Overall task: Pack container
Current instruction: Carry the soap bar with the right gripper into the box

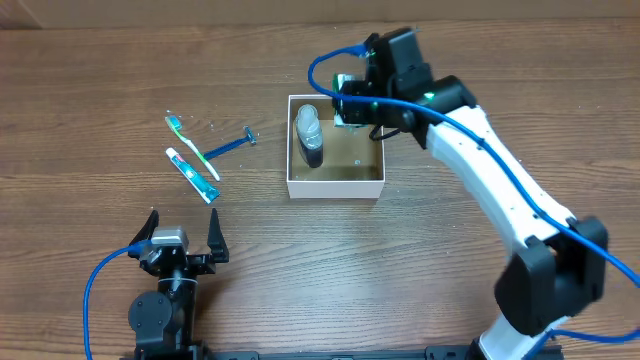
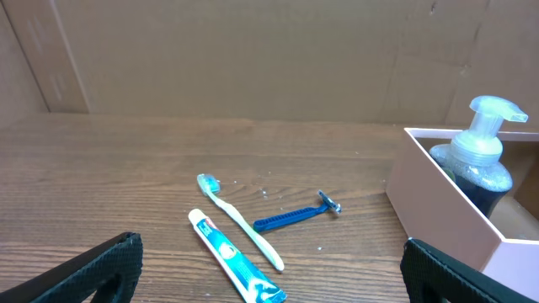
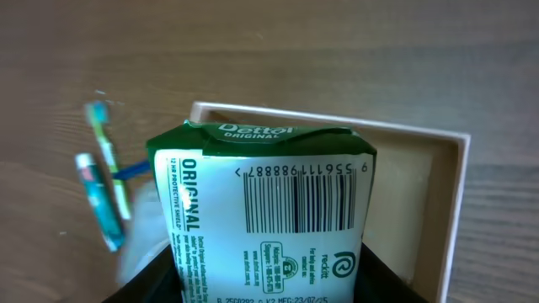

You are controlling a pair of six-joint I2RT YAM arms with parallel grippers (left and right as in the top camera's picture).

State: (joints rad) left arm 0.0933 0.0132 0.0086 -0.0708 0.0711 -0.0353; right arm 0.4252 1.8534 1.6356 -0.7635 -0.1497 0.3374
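Closest to the overhead camera is the right arm (image 1: 500, 190), reaching in from the lower right, with the right gripper (image 1: 352, 100) poised over the far right corner of the container (image 1: 335, 187), which sits mid-way across the wooden table (image 1: 80, 80). A pump bottle (image 1: 309, 135) occupies the container's left side, leaving tan floor bare on the right, probably the spot aimed for. Left of the box, well apart from it, lie a toothbrush (image 1: 192, 147), a toothpaste tube (image 1: 192, 175) and a blue razor (image 1: 228, 148), none yet packed. The left gripper (image 1: 182, 220) sits near the table's front edge.

From the left wrist, its two black fingers (image 2: 93, 269) stand wide apart at the lower corners with nothing between them. The three toiletries lie ahead, and the container's wall is to the right with the bottle's pump head rising above it.

From the right wrist, a green and white Dettol soap packet (image 3: 269, 194) fills the view, pinched between dark jaws closed on its sides, above the container. The bottle looks like the only obstacle, so the packet likely needs lowering beside it
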